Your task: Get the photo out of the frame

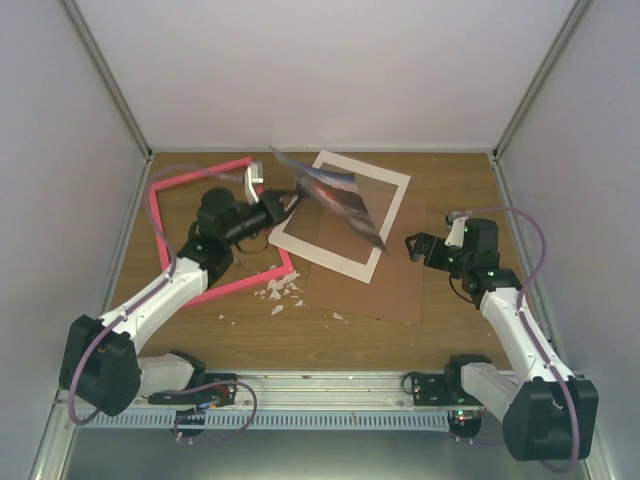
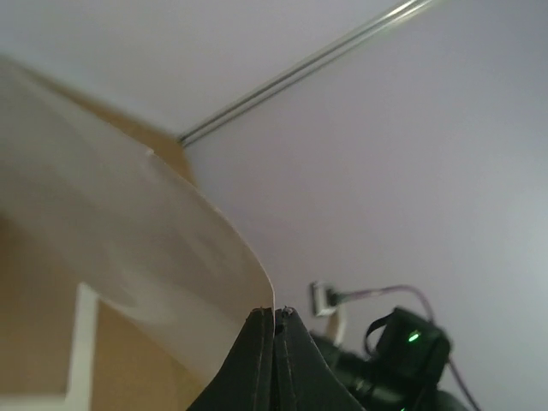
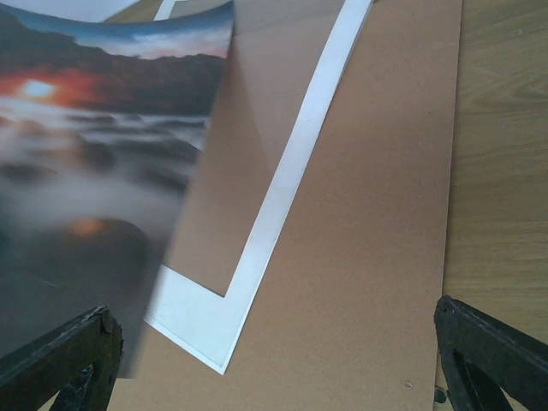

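Note:
My left gripper is shut on an edge of the photo and holds it lifted and tilted above the white mat. In the left wrist view the photo's pale back curves up out of the closed gripper. In the right wrist view the photo shows red sun, dark rocks and mist. The pink-red frame lies flat on the table at the left, under my left arm. My right gripper is open and empty, right of the mat, its fingers wide apart.
A white cut-out mat lies on a brown backing board at the table's middle. White scraps lie near the frame's lower corner. Enclosure walls stand on three sides.

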`<state>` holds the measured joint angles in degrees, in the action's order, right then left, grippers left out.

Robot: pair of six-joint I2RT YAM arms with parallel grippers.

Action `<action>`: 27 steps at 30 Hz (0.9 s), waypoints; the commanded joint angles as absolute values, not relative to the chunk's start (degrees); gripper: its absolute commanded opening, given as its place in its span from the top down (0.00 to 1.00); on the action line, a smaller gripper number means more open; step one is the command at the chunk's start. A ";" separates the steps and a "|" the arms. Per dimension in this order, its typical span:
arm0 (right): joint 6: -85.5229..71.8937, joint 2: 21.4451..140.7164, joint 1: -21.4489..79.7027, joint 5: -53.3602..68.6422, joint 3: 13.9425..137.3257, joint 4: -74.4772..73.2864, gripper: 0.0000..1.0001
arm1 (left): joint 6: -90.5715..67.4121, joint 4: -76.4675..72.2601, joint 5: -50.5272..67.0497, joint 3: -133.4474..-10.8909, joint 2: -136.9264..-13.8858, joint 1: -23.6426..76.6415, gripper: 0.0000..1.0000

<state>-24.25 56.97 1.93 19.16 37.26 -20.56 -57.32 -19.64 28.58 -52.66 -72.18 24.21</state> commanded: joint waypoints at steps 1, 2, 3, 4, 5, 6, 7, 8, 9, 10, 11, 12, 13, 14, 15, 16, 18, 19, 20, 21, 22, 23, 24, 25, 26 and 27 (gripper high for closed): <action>-24.65 56.36 1.94 18.30 35.97 -19.20 0.00 | -62.12 -27.22 27.66 -41.66 -66.52 23.93 1.00; -24.77 56.41 1.93 18.33 35.75 -19.02 0.00 | -62.37 -27.02 27.90 -39.50 -66.00 23.92 1.00; -24.88 56.40 1.98 18.40 35.60 -18.80 0.00 | -62.43 -26.57 28.16 -37.62 -65.01 23.94 1.00; -25.02 56.48 1.96 18.45 35.49 -18.57 0.00 | -62.45 -26.05 28.27 -35.98 -64.43 23.91 1.00; -25.12 56.55 1.97 18.65 35.38 -18.26 0.00 | -62.67 -26.06 28.45 -34.17 -63.89 23.91 1.00; -25.26 56.73 1.94 18.81 35.33 -18.04 0.00 | -62.96 -26.18 28.63 -32.70 -63.50 23.95 1.00; -25.31 56.88 1.93 19.02 35.33 -17.83 0.00 | -63.05 -26.12 28.79 -31.29 -63.14 23.92 1.00; -25.45 57.15 1.93 19.30 35.33 -17.65 0.00 | -63.25 -26.13 28.87 -30.16 -62.85 23.97 1.00; -25.56 57.33 1.96 19.59 35.28 -17.44 0.00 | -63.46 -26.17 29.02 -28.94 -62.70 23.94 1.00; -25.72 57.46 1.93 19.75 35.33 -17.22 0.01 | -63.82 -26.39 29.14 -27.71 -62.63 23.94 1.00; -25.79 57.56 1.96 19.96 35.27 -17.03 0.00 | -64.11 -26.68 29.22 -26.69 -62.70 23.93 1.00; -25.83 57.64 1.94 20.11 35.19 -16.78 0.00 | -64.32 -27.23 29.25 -25.77 -62.86 24.01 1.00; -25.89 57.68 1.93 20.19 35.15 -16.67 0.00 | -64.40 -27.52 29.31 -25.18 -63.22 24.13 1.00; -25.99 57.66 1.93 20.28 35.05 -16.55 0.00 | -64.42 -28.07 29.32 -24.56 -63.72 24.32 1.00; -26.03 57.72 1.94 20.37 34.94 -16.35 0.00 | -64.43 -28.61 29.37 -24.22 -64.37 24.52 1.00; -25.95 57.81 1.98 20.45 34.81 -16.27 0.00 | -64.49 -28.98 29.37 -23.96 -65.03 24.88 1.00; -26.01 57.99 1.94 20.89 34.48 -15.96 0.00 | -64.58 -29.81 29.19 -23.59 -66.60 25.85 1.00; -26.01 57.96 1.96 21.06 34.35 -15.81 0.01 | -64.72 -30.31 29.16 -23.42 -67.37 26.32 1.00; -26.06 58.02 1.94 21.22 34.15 -15.63 0.00 | -64.90 -30.91 29.06 -23.20 -68.27 26.86 1.00; -26.10 58.01 1.97 21.29 33.92 -15.45 0.00 | -65.24 -31.65 28.93 -22.94 -69.17 27.31 1.00; -26.17 58.01 1.95 21.28 33.64 -15.26 0.00 | -65.62 -32.65 28.90 -22.68 -70.09 27.74 1.00; -26.19 58.07 1.94 21.27 33.38 -15.11 0.00 | -66.11 -33.63 29.05 -22.37 -71.13 28.29 1.00; -26.19 58.16 1.93 21.34 33.22 -15.00 0.00 | -66.39 -34.60 29.39 -22.30 -72.21 28.59 1.00; -26.19 58.22 1.93 21.49 33.06 -14.89 0.00 | -66.50 -35.23 29.59 -22.44 -73.36 28.91 0.99; -26.11 58.40 1.98 21.49 32.96 -14.80 0.01 | -66.57 -35.70 29.62 -22.68 -74.48 29.26 1.00; -26.04 58.48 1.94 21.45 32.81 -14.66 0.00 | -66.64 -36.29 29.42 -22.94 -75.93 29.75 1.00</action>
